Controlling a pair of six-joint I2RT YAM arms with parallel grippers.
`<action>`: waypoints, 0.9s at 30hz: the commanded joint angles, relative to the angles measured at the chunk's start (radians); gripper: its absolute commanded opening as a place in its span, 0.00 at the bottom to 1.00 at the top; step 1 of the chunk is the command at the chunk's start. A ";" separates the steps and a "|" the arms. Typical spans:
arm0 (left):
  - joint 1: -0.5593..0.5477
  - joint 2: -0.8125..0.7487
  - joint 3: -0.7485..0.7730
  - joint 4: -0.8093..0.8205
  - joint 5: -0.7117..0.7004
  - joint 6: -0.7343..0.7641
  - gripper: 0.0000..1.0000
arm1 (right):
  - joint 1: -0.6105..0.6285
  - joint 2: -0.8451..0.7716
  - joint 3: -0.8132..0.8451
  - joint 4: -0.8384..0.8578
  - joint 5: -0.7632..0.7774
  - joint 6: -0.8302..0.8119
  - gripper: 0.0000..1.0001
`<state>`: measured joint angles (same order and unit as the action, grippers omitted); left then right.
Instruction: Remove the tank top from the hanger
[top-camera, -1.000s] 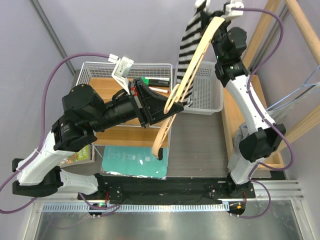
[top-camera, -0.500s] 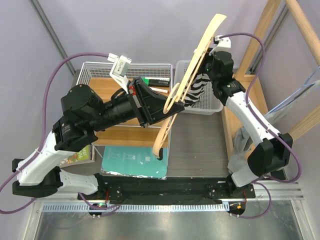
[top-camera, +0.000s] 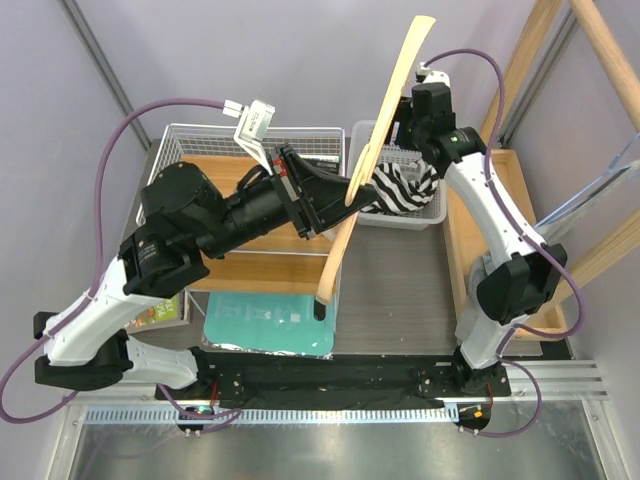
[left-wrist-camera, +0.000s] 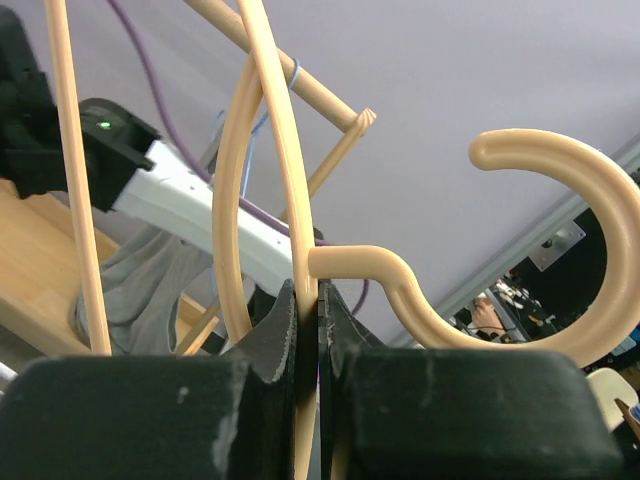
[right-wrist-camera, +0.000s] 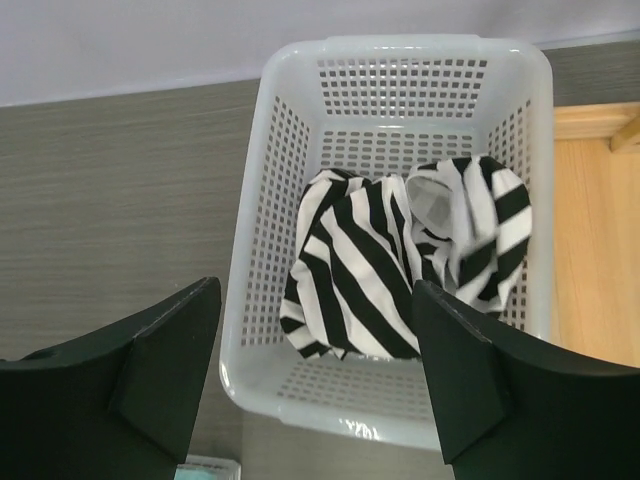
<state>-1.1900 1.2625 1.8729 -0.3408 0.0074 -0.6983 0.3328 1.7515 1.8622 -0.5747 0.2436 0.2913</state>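
While left gripper clamps hanger, right gripper gapes wide — tank top crumpled in basket.

Striped tank top crumpled in basket, hanger bare

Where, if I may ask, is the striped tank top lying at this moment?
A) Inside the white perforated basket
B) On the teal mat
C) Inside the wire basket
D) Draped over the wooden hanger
A: the right wrist view shows the striped tank top crumpled inside the white basket beneath the open right pincer, while the hanger clamped in the left pincer is bare.
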 joint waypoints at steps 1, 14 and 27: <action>0.000 0.011 0.034 0.075 -0.043 0.005 0.00 | 0.003 -0.193 0.009 -0.115 -0.030 -0.001 0.82; 0.001 0.092 0.038 0.175 -0.076 -0.058 0.00 | 0.005 -0.866 -0.442 -0.264 -0.515 0.135 0.81; 0.001 0.227 0.095 0.272 -0.191 -0.116 0.00 | 0.005 -1.014 -0.327 -0.262 -1.052 0.086 0.82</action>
<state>-1.1900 1.4570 1.9030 -0.1772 -0.1188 -0.8013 0.3344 0.6857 1.5120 -0.8932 -0.6369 0.3954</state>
